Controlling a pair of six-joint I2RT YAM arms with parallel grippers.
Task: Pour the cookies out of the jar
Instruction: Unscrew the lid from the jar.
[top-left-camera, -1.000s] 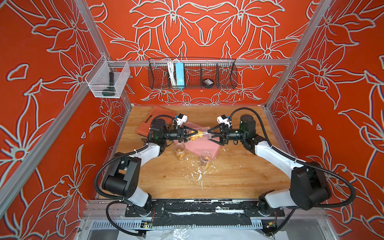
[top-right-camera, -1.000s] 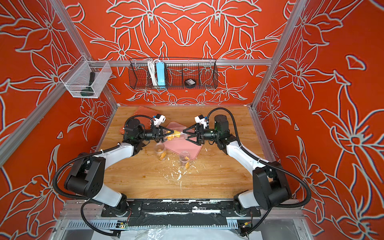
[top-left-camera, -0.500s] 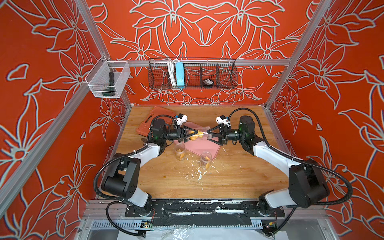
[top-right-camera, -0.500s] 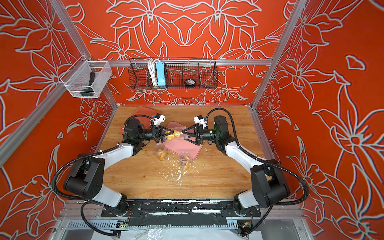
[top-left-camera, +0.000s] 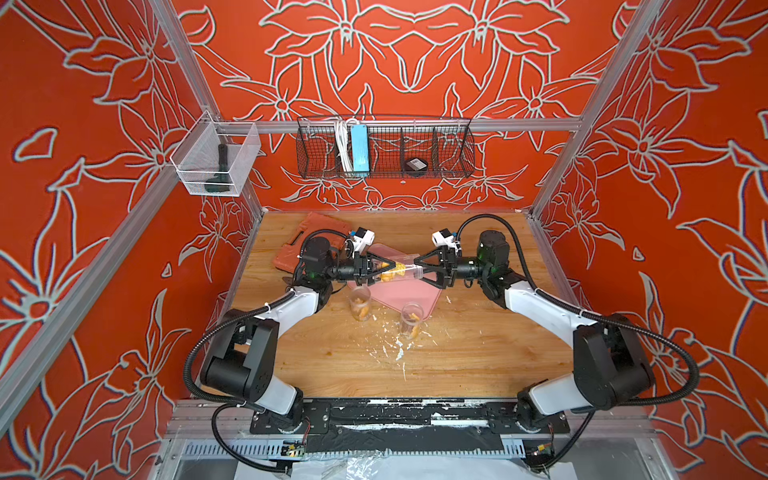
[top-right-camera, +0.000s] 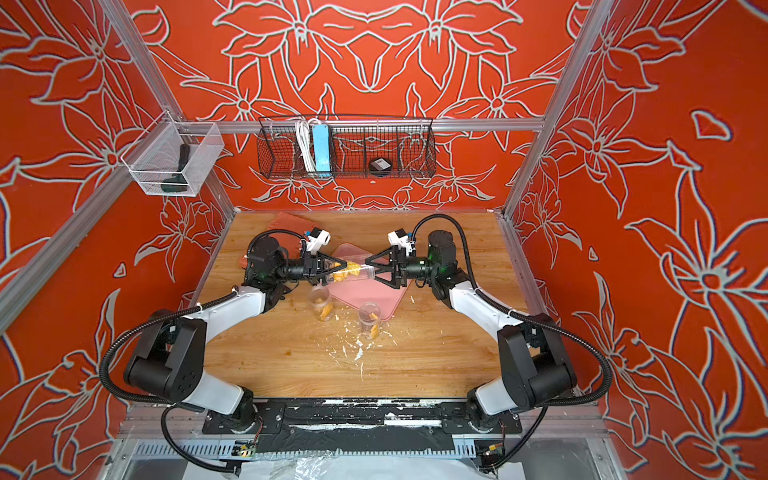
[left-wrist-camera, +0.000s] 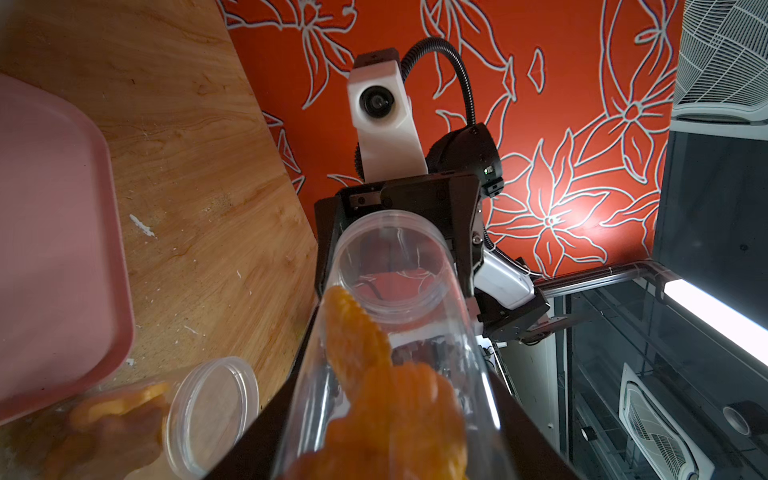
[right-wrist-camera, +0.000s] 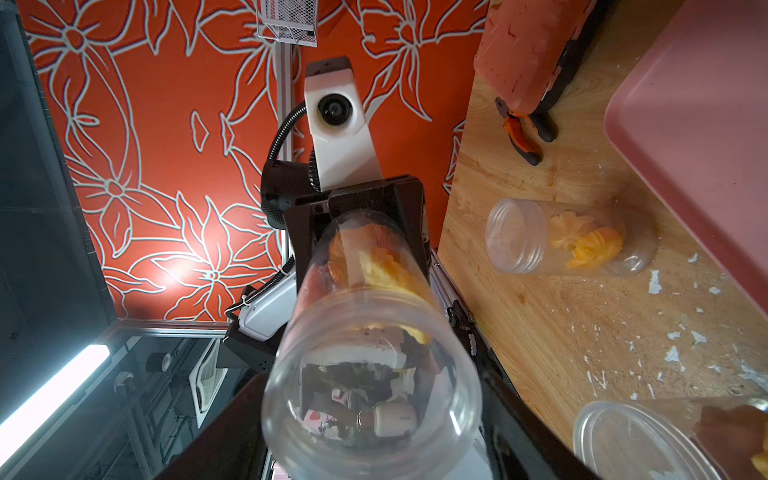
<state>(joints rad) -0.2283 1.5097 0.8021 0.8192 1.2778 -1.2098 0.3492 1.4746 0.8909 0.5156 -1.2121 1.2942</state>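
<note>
the jar (top-left-camera: 405, 272) hangs level in the air between the two arms, over the pink tray (top-left-camera: 415, 297) near the middle of the worktop (top-left-camera: 478, 353). the left pincer (top-left-camera: 383, 272) is clamped tight on its base end, where the cookies (top-left-camera: 392, 272) sit bunched. the right pincer (top-left-camera: 423, 272) stands about half closed round the mouth end, its fingers against the wall as far as we can tell. in the left wrist view the mouth shows threads and no lid.

we judge the jar light, of thin clear plastic. it is stiff enough to keep its shape but smooth, so it may slip or twist in a grip. the body near the base looks the best hold, since it leaves the mouth free; the threaded neck offers a second purchase. the cookies look ridged and brittle, and the white crumbs (top-left-camera: 399, 353) towards 6 o'clock suggest they break easily, so a gentle tip should suit them.

the worktop is bare wood, hard and flat. two standing jars (top-left-camera: 360, 303) with biscuits inside are at 6 o'clock of the held one, near enough to knock. an orange case (top-left-camera: 309, 243) lies at 10 o'clock, with pliers (right-wrist-camera: 523, 133) beside it. flowered orange walls (top-left-camera: 104, 208) close in three sides, and a wire basket (top-left-camera: 384, 149) hangs at 12 o'clock.
</note>
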